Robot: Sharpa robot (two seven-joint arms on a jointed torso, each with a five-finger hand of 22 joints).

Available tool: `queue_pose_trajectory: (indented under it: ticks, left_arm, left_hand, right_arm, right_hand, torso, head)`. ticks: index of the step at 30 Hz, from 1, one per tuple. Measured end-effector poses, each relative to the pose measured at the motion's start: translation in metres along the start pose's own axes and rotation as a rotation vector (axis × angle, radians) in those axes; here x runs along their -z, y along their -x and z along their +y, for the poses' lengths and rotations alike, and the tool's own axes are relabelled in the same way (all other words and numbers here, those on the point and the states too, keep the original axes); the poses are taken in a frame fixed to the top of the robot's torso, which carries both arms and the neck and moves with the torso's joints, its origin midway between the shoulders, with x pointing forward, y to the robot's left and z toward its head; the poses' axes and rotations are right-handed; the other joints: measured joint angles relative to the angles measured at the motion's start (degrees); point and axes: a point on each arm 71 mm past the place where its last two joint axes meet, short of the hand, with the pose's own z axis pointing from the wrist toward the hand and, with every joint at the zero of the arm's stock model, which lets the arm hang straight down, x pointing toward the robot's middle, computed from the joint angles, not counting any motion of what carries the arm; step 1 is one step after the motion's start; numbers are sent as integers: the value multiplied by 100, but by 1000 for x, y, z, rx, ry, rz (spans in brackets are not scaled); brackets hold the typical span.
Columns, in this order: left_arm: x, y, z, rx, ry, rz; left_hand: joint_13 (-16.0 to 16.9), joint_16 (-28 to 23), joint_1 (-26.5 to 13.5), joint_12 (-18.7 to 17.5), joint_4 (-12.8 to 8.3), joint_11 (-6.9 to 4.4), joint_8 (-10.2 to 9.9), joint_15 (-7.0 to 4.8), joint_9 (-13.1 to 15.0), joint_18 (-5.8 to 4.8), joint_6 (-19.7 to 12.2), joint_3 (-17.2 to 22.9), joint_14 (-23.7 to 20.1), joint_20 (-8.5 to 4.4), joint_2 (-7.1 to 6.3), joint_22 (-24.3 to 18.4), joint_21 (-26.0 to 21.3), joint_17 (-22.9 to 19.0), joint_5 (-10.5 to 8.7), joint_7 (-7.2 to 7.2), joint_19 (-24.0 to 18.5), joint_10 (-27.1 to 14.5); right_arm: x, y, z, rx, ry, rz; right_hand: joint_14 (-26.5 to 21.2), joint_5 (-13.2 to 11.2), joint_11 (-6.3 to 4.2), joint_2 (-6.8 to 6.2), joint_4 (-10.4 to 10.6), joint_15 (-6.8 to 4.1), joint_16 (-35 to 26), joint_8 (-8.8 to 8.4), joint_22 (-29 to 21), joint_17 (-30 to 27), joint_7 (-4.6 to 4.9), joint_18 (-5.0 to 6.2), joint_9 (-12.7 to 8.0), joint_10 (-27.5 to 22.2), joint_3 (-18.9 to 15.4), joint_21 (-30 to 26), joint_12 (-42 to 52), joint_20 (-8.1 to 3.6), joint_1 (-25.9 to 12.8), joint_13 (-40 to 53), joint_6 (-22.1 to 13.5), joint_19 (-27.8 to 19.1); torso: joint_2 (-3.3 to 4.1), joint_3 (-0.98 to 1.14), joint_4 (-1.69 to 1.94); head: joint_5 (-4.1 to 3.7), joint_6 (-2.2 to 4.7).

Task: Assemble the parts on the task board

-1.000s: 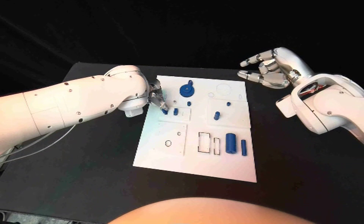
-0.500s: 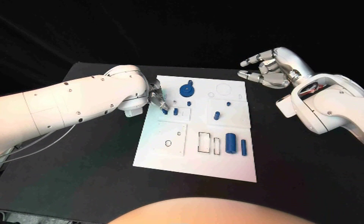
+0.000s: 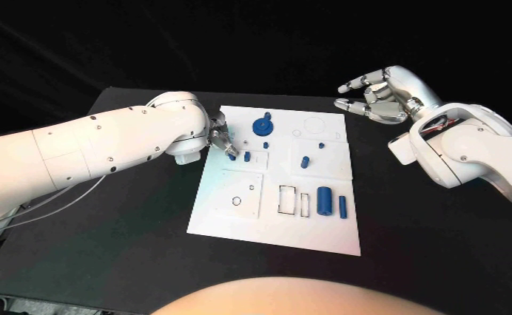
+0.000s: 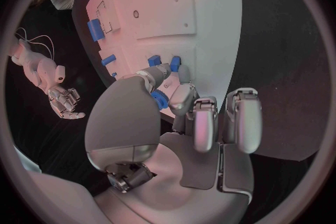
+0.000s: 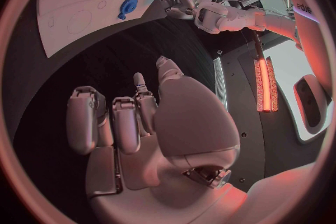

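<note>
**Blue peg pinched at the board's left edge**

Blue plastic, by the look of it: a small rectangular peg [image 4: 159, 99] is pinched between thumb and fingertips [image 4: 181, 95] of the left hand [image 4: 189, 123], just over the task board [image 3: 272, 222] at its left edge. Remaining fingers are held loosely curled beside the pinch.

Handling, as judged: light, rigid, smooth-skinned, so easily slipped or tilted in a fingertip pinch. It is best taken on the flat side faces, near mid-height, with the end left free for insertion. Breakage seems unlikely; dropping or cocking is the likelier fault.

Relative to the board:
- another short peg stands just beside the pinching fingers, in the upper-left panel
- a round disc with a knob [image 3: 261, 127] sits near the far edge
- a fat cylinder [image 3: 323, 200] and a slimmer one [image 3: 342, 206] lie by the rectangular outlines [image 3: 289, 200] toward the near right
- empty circular outlines [image 3: 237, 200] are marked at the near left

Board surface: matte white, flat, stiff, printed with thin black outlines.

The right hand [image 3: 382, 97] is kept off the board's far right corner, well apart, fingers half-curled and apart, nothing held.
</note>
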Motion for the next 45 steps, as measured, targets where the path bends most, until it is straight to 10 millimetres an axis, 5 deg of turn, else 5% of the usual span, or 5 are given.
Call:
queue_pose_trajectory:
  ticks: [18,30,32,39,45]
  left_arm:
    - [-1,1,1,-6,4,-5]
    - [-2,0,2,-5,9,-5]
    - [-2,0,2,-5,9,-6]
    - [-2,1,3,-1,10,-10]
    - [0,2,5,21,8,-31]
  left_hand:
    - [12,0,-78,0,138,-2,-19,-20,55,0,177,-219,20,0,64,0,0,-1,-50,-154,0,1]
    - [57,0,-164,41,731,-2,-40,-19,165,0,223,-1722,20,0,270,0,0,-2,-49,-162,0,1]
    - [66,0,-97,41,774,-2,-65,-19,179,1,223,-1972,20,0,377,0,0,-2,-49,-162,0,1]
    - [66,0,-117,41,790,-1,-66,-19,184,1,223,-2155,20,0,425,0,0,-2,-49,-162,0,0]
    - [-5,0,-463,17,802,27,-132,-19,215,1,241,-2641,20,0,628,0,0,-3,-49,-139,0,-30]
  right_arm:
    - [0,0,0,0,1,0]
    - [0,0,0,0,2,-1]
    - [0,0,0,0,2,-1]
    - [0,0,0,0,2,-2]
    - [0,0,0,1,3,-3]
  right_hand:
    - [0,0,0,0,0,0,0,0,1,-1,0,0,1,0,0,0,0,0,0,0,0,0]
    - [0,0,0,0,0,0,-23,0,3,-1,0,0,1,0,0,-21,0,0,0,0,0,0]
    - [0,0,0,0,0,0,-23,0,3,-1,0,0,1,0,0,-21,0,0,0,0,0,0]
    - [0,0,0,0,0,0,-23,0,3,-1,0,0,1,0,0,-21,0,0,0,0,0,0]
    - [0,0,0,0,0,0,-23,0,2,-2,0,0,-4,0,0,-21,0,1,0,4,0,1]
  torso:
    - [1,0,-2]
    - [1,-1,-1]
    - [0,1,-1]
    - [-1,1,-1]
    - [0,0,-3]
  head:
    - [-2,9]
    - [-15,21]
    - [-16,23]
    - [-12,32]
    - [-10,44]
